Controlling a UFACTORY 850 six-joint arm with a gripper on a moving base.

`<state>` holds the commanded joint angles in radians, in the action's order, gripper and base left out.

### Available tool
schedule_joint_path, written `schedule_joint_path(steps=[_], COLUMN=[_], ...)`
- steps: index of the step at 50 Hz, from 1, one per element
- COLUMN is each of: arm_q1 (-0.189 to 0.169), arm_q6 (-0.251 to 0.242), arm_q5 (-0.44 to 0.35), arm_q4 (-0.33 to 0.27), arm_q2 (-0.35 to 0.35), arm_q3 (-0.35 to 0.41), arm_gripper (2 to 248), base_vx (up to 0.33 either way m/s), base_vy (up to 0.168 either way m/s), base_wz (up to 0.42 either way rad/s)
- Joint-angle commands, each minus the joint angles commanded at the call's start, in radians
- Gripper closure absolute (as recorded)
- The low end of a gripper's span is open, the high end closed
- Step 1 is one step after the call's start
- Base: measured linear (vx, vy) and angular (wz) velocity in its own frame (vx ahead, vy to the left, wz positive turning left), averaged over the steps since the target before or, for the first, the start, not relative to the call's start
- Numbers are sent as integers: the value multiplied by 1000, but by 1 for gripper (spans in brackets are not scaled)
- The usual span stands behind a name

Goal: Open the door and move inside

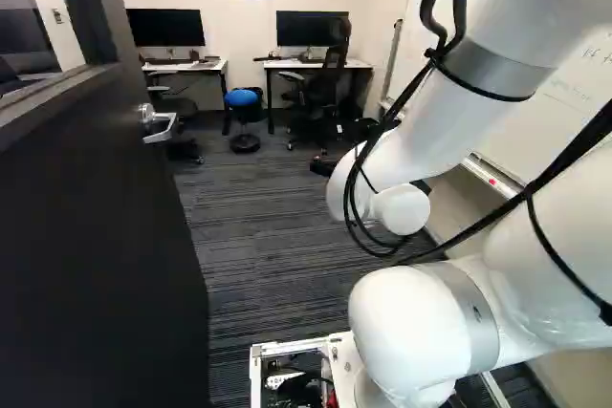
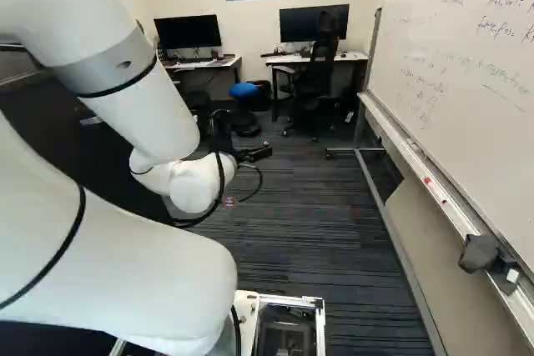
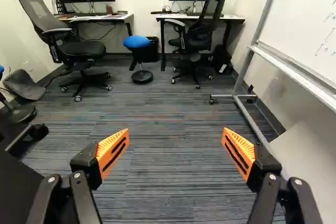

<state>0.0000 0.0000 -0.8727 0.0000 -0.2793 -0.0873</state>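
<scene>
- Left base view: see the dark door (image 1: 96, 236) at the left, swung open to let the room show. Looks big, hard and stiff, maybe heavy, and not easy to break.
- Same view: find the shiny handle (image 1: 161, 128) near the free edge. Likely smooth and a bit slippery, so best to hold the long bar near its end and press down. To swing the door more, better to push flat near the handle, slow and firm.
- Right base view: see the white arm (image 2: 158, 114) in front of part of the door, and the whiteboard (image 2: 450, 64) at the right. Need to go in gently and not bump either side.
- Wrist view: see the gripper (image 3: 176, 142) wide open, holding nothing, with carpet (image 3: 163, 114) ahead. Seems ready to roll in, with no need to grab.
</scene>
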Motion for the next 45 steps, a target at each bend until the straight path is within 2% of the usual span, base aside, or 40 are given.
schedule_joint_path(steps=[45], arm_q1=[0], arm_q6=[0], arm_q5=[0], arm_q4=[0], arm_q2=[0], arm_q3=[0], arm_gripper=[3], base_vx=[214], base_vy=[6], base_wz=[-12])
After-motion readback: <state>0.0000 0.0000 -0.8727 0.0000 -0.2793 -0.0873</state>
